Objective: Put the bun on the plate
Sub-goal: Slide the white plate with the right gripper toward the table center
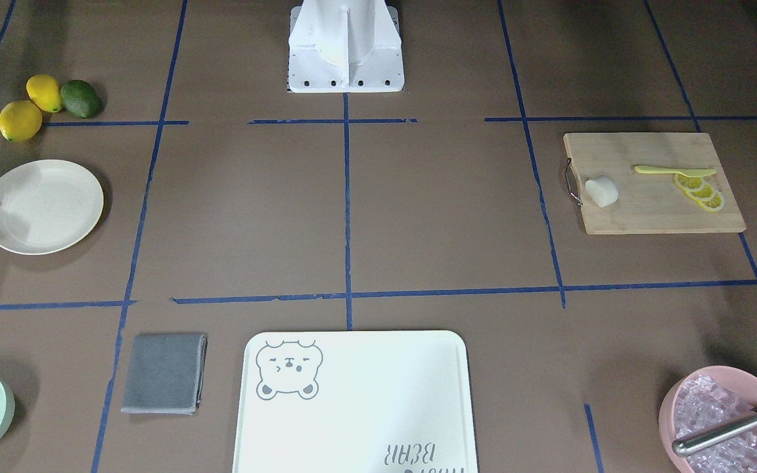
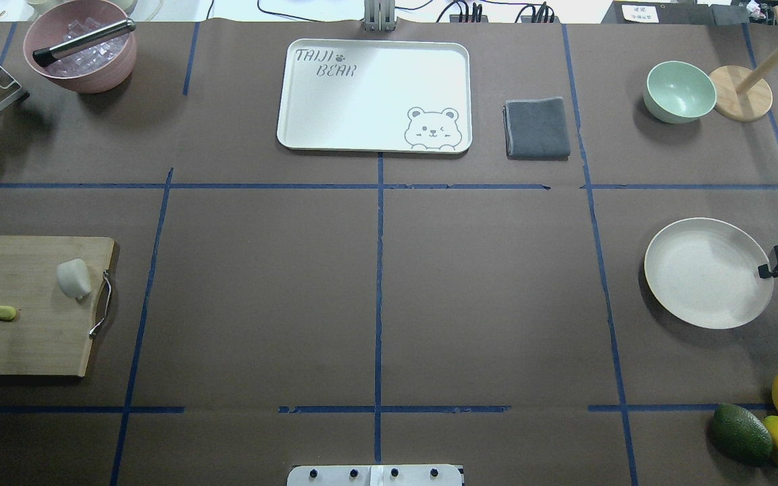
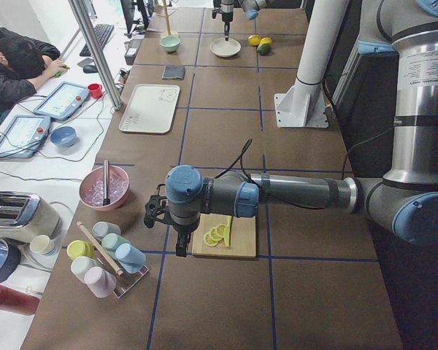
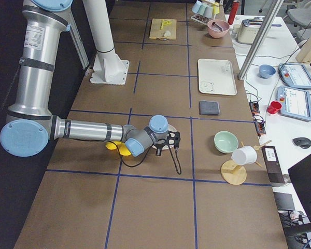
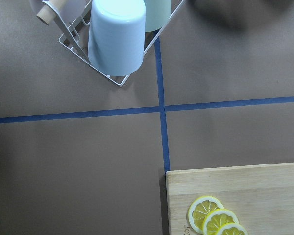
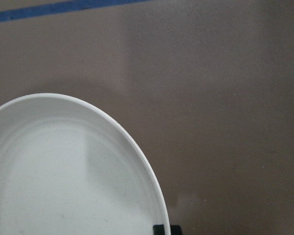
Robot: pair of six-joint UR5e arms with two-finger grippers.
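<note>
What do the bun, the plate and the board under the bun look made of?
The bun is smooth matte white, rounded: foam or dough, unclear. The plate is cream with faint sheen, likely plastic or melamine. The cutting board shows pale streaked grain: bamboo or wood.

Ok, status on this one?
Left gripper near cutting board, state unreadable. Right gripper at plate rim, closed on it. Bun on cutting board, untouched. Nothing between bun and plate.

Bear tray (image 2: 362, 101), grey cloth (image 2: 537, 128), green bowl (image 2: 679, 92)

Brown table (image 2: 261, 304), plate (image 2: 706, 273), cutting board (image 2: 24, 337), tray (image 2: 362, 101)
</note>
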